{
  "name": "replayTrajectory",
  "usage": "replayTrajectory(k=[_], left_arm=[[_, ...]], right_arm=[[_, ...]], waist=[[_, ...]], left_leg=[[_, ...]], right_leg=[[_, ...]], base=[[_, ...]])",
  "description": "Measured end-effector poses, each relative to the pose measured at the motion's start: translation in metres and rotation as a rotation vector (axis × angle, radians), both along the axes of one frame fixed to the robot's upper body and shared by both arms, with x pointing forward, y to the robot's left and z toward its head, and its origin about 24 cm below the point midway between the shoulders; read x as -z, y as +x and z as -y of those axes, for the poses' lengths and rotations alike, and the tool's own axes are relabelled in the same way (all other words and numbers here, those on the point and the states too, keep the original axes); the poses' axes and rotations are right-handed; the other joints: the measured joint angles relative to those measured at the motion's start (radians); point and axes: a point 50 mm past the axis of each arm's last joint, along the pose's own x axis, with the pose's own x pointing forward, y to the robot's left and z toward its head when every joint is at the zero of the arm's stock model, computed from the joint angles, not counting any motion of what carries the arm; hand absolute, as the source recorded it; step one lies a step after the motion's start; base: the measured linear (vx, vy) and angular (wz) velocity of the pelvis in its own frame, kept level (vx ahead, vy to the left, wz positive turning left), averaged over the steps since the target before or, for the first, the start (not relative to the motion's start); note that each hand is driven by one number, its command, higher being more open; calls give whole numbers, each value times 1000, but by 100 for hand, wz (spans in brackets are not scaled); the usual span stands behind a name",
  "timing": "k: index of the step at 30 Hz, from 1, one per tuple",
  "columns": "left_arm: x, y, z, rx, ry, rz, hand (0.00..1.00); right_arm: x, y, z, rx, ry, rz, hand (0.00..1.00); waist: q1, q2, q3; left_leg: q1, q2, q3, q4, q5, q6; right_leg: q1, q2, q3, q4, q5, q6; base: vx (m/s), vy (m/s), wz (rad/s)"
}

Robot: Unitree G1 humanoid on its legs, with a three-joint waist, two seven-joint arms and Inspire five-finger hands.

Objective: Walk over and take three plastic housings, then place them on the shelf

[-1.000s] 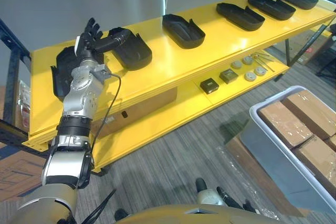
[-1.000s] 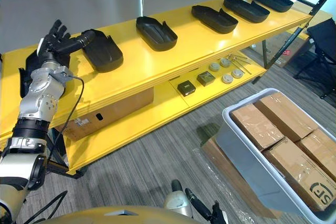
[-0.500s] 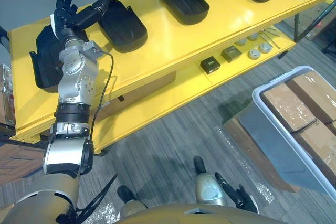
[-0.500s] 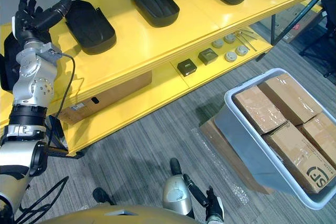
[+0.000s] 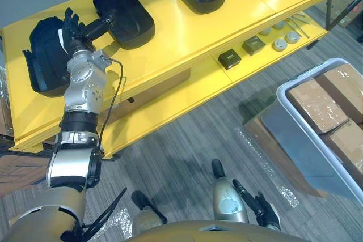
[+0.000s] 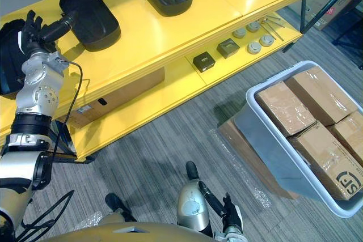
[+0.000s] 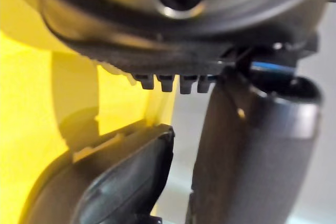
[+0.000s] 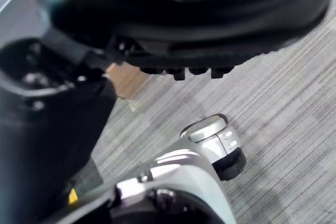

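The camera has tilted down. The left robot hand (image 5: 72,29) stays spread wide and empty between the end housing (image 5: 39,55) and the next housing (image 5: 129,14) on the shelf (image 5: 187,35). Its wrist view shows the thumb (image 7: 252,150) just beside a housing's rim. The right robot hand (image 5: 262,211) hangs low.

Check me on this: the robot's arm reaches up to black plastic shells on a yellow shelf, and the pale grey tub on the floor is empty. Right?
Not quite: the pale grey plastic tub is not empty; the right eye view shows brown cardboard boxes in it. The rest stands: the left hand reaches up to black plastic housings on the yellow shelf.
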Motion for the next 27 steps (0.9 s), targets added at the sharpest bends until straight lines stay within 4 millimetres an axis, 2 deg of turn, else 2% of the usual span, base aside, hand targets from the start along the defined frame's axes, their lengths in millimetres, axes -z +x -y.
replayTrajectory(k=[6,19,25,27], left_arm=[[-11,5,2,-11,-30,13,100],[-22,6,-3,-109,-79,31,100],[-32,5,-1,-98,-72,136,100],[-41,2,1,-81,-60,198,100]], right_arm=[[0,2,0,14,9,8,100],[-1,9,-4,2,24,24,100],[-1,11,-6,-4,22,28,100],[-1,11,-6,-1,17,33,100]], waist=[[18,-5,21],[17,-21,38],[15,-31,45],[15,-31,45]], left_leg=[[-13,0,2,0,2,2],[-20,0,3,0,2,2],[-25,0,3,0,3,2],[-24,0,3,1,3,3]], right_leg=[[-15,0,3,5,0,0],[-28,0,4,15,-1,0],[-34,0,4,16,-1,0],[-32,0,3,16,-1,0]], base=[[2,-1,-1],[0,0,0],[6,0,0],[34,1,1]])
